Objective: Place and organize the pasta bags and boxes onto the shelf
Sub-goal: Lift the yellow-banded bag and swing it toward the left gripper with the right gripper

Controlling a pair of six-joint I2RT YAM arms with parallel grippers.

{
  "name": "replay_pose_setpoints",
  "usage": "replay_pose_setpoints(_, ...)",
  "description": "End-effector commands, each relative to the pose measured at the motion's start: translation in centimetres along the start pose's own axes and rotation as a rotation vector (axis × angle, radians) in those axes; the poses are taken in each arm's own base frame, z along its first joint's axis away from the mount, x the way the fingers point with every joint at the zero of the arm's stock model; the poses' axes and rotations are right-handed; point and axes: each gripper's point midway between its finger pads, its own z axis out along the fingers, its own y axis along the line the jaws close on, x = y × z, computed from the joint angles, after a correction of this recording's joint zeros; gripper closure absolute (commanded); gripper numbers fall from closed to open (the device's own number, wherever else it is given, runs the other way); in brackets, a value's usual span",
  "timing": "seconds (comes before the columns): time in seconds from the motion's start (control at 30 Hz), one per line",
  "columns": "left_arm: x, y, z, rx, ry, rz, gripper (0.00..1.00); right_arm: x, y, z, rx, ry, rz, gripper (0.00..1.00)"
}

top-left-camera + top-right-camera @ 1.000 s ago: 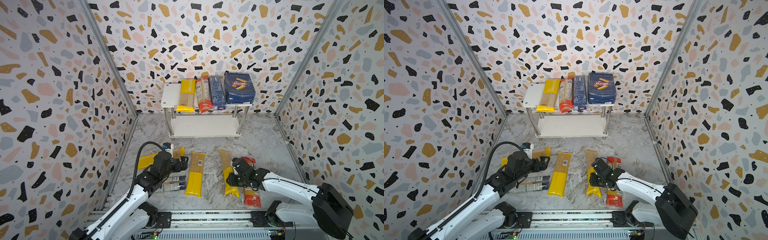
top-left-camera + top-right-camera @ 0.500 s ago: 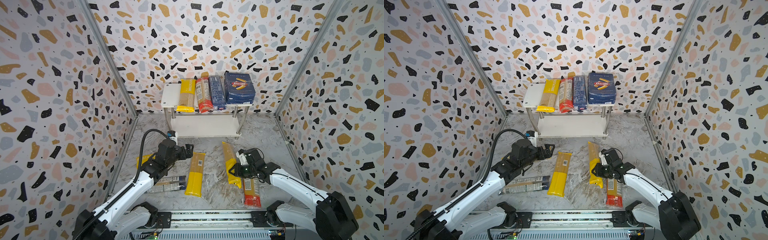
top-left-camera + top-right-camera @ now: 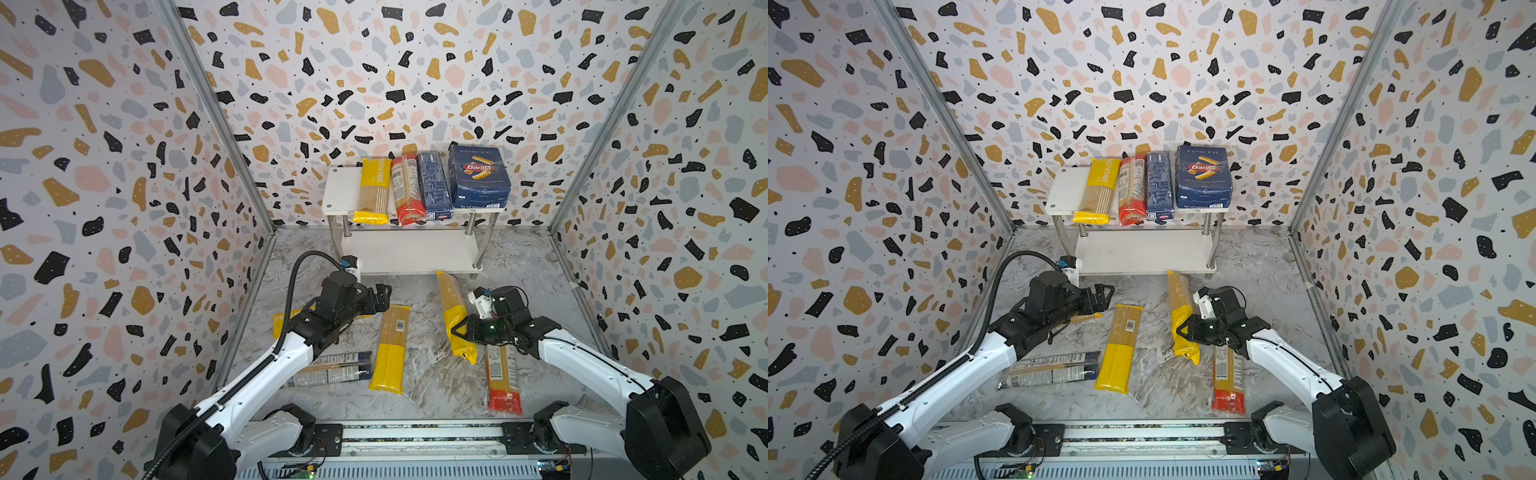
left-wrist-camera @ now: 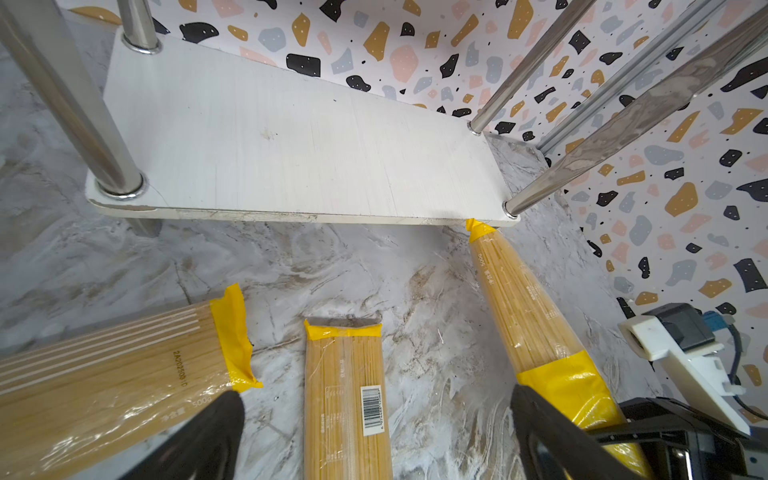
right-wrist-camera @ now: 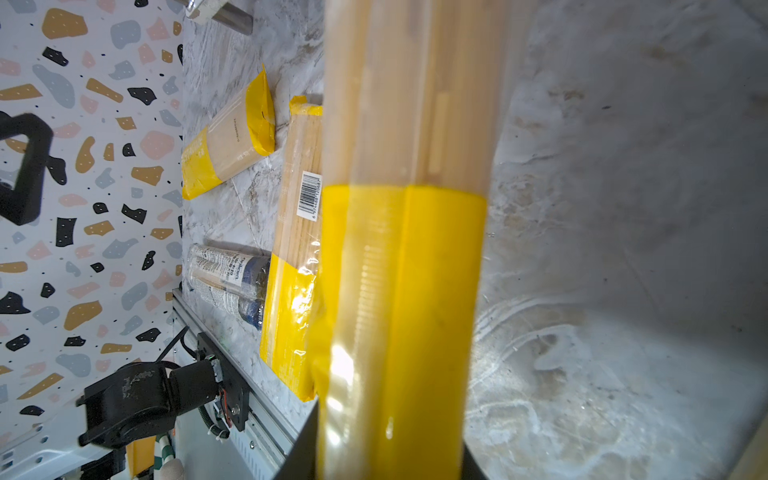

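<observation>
The shelf (image 3: 340, 191) stands at the back of the desk (image 3: 519, 266). Its top board holds four things side by side. From the left they are a yellow bag (image 3: 374, 189), a red-ended bag (image 3: 407, 189), a thin blue box (image 3: 434, 185) and a wide blue box (image 3: 478, 176). The left end of the top board is bare. The lower board (image 3: 407, 251) has nothing on it.

More bags lie flat on the desk. A barcode bag (image 3: 390, 349), yellow at its near end, lies in the middle. A blue-ended bag (image 3: 332, 369) lies crosswise to its left. A second red-ended bag (image 3: 503, 374) lies on the right, partly under the right arm. A half-hidden yellow bag (image 3: 282, 324) peeks out from under the left arm.

The right claw (image 3: 459, 332) is pinching a slanted yellow bag (image 3: 451, 299) on its yellow part. The bag's far tip sits right at the front edge of the lower board, near the right front leg. The right arm comes in from the front right corner and bends in toward the middle.

The left claw (image 3: 380, 297) is spread wide and holds nothing. It hangs over the desk in front of the shelf, above the spot between the half-hidden yellow bag and the barcode bag. The left arm reaches up from the front left.
</observation>
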Motion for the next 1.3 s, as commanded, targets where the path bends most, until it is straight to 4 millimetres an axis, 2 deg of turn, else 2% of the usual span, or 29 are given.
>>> replay_pose_setpoints(0.0, -0.7, -0.1, -1.3, -0.003, -0.037, 0.031, 0.00, -4.3, 5.8, -2.2, -0.176, -0.137, -0.137, 0.84)
replay_pose_setpoints(0.23, -0.1, 0.9, -3.4, -0.037, -0.050, 0.011, 0.00, -3.4, 7.2, -2.5, -0.198, -0.125, -0.168, 0.85)
replay_pose_setpoints(0.4, 1.4, 1.2, -4.5, -0.017, -0.031, -0.027, 0.00, -2.1, 9.1, -2.8, -0.220, -0.119, -0.203, 0.86)
replay_pose_setpoints(0.53, 2.4, 1.2, -5.5, 0.017, -0.034, -0.068, 0.00, -1.0, 11.1, -3.5, -0.258, -0.119, -0.240, 0.86)
replay_pose_setpoints(0.73, 2.1, 1.5, -7.8, 0.018, -0.083, -0.095, 0.00, 0.4, 14.7, -5.4, -0.335, -0.126, -0.298, 0.86)
replay_pose_setpoints(1.07, 1.6, -0.9, -9.7, 0.165, -0.109, -0.141, 0.00, 1.8, 20.6, -8.9, -0.439, -0.158, -0.397, 0.86)
replay_pose_setpoints(1.27, 1.1, -2.9, -10.7, 0.286, -0.122, -0.175, 0.00, 1.9, 24.1, -9.0, -0.481, -0.163, -0.461, 0.86)
